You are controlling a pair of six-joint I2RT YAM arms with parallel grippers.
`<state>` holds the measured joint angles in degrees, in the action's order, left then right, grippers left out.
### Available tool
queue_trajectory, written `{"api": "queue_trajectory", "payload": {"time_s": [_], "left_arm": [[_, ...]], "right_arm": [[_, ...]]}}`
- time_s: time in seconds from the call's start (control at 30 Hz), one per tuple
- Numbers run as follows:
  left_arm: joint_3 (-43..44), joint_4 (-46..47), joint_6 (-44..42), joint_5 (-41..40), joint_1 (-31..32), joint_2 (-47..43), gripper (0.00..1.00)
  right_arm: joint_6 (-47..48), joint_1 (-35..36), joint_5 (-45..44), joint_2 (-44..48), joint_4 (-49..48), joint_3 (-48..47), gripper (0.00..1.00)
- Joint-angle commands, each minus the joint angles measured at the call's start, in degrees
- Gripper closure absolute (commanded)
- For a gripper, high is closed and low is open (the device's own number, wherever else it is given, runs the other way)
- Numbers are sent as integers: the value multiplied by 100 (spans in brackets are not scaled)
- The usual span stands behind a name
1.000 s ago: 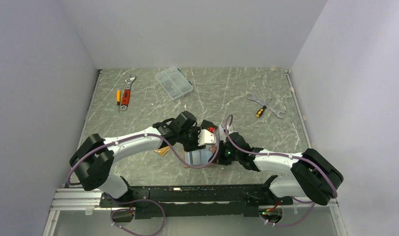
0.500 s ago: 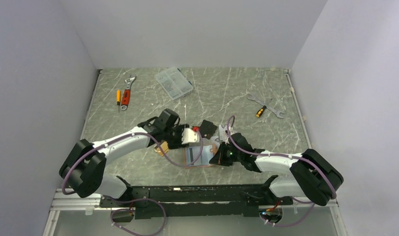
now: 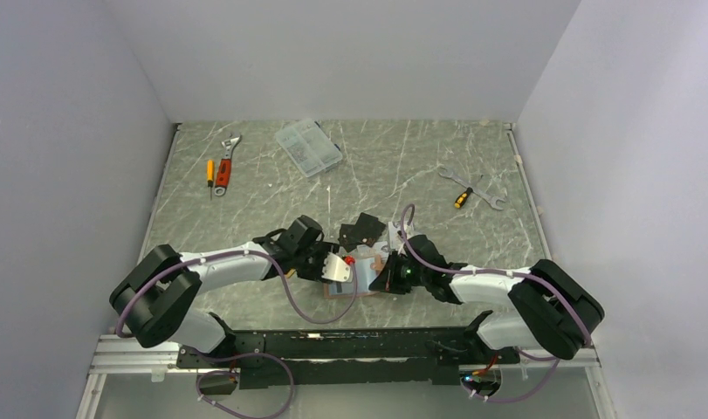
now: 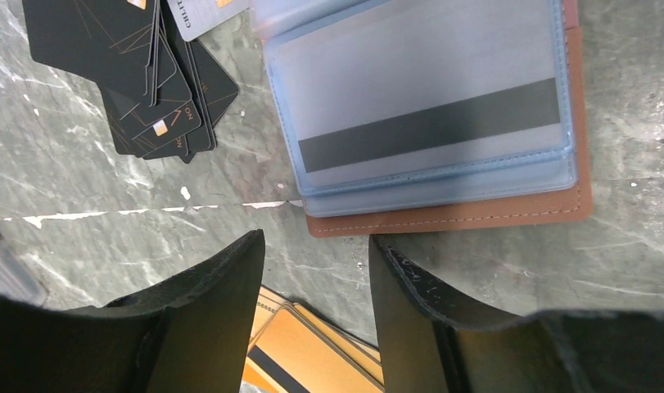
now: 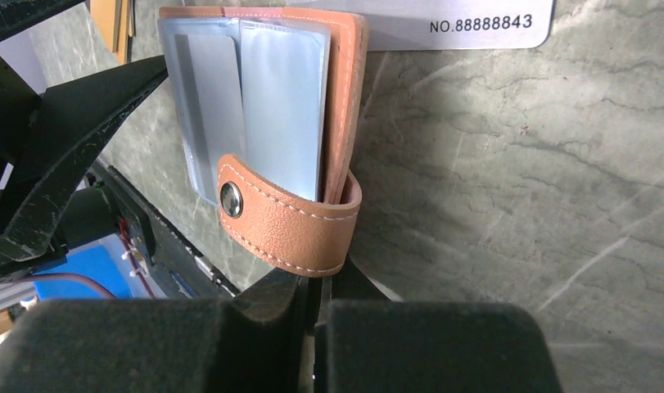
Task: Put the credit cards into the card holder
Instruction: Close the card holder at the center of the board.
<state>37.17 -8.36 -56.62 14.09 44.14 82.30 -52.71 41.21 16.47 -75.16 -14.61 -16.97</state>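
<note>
Guessing the card holder [image 5: 345,98] flops shut if our right gripper [image 5: 316,282], clamped on it, slips; left gripper [image 4: 316,246] hangs open, empty, over orange cards [image 4: 312,352].

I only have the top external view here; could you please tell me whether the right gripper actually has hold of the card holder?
Observer: Yes. In the right wrist view the right gripper is shut, pinching the snap tab of the open card holder.
Operator: Thank you. Is any card already in it?
Observer: The left wrist view shows a grey card with a dark stripe inside the top clear sleeve.
Operator: And is the left gripper carrying anything?
Observer: No. The left gripper is open and empty, with orange cards lying on the table under it.
</note>
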Motion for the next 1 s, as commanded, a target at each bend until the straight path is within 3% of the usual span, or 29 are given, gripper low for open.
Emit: {"api": "queue_trajectory", "payload": {"time_s": [0.0, 0.27, 0.43, 0.73, 0.97], "left_arm": [[-197, 136, -199, -297, 246, 37, 44], [593, -365, 490, -102, 309, -124, 47], [1343, -787, 1150, 497, 261, 52, 49], [1381, -846, 1134, 639, 186, 216, 48], [1722, -447, 1891, 902, 411, 738, 49]], "right_arm": [[168, -9, -81, -298, 257, -57, 100], [203, -6, -89, -271, 260, -69, 100], [223, -10, -71, -243, 315, -113, 100], [231, -5, -35, -88, 256, -51, 100], [284, -3, 503, -66, -322, -160, 100]]}}
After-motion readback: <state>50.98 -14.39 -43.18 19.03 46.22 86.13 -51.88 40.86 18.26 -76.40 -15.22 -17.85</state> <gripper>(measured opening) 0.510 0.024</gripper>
